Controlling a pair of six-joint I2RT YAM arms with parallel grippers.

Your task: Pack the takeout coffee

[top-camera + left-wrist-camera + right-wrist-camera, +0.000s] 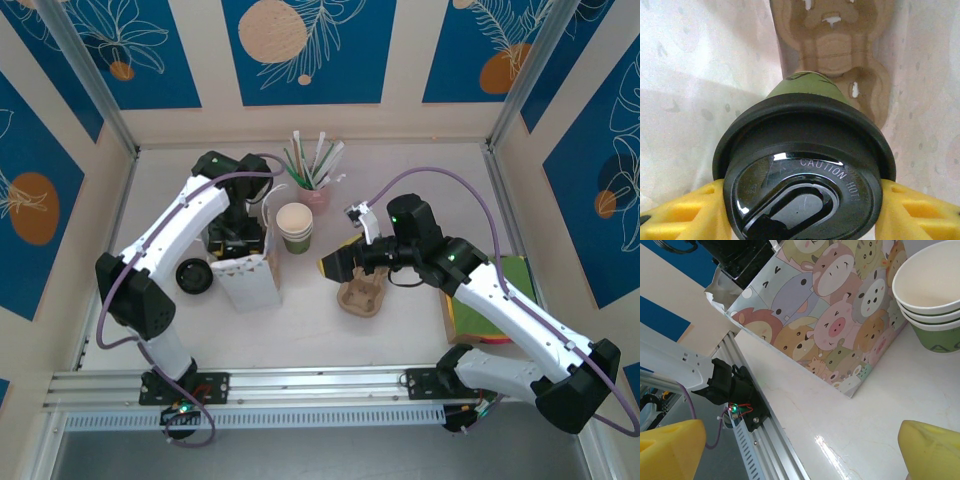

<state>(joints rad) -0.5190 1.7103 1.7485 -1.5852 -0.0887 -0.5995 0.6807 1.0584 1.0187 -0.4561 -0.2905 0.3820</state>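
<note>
Left gripper (802,222) clasps the takeout coffee (802,90) upright, its base over the carrier (840,50) inside the bag (250,282). Right gripper (800,452) gapes empty.

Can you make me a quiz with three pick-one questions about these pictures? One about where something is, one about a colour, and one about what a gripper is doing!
1. Where is the stack of lidless cups?
A) standing beside the animal bag
B) inside that bag
C) on top of the straws

2. What colour is the lid on the takeout coffee?
A) white
B) pink
C) black

3. How is the right gripper?
A) shut on a straw
B) open, holding nothing
C) shut on a cup

Answers:
1 A, the stack stands right next to the bag.
2 C, the lid is shiny black in the left wrist view.
3 B, its yellow fingers are far apart with nothing between them.
</note>
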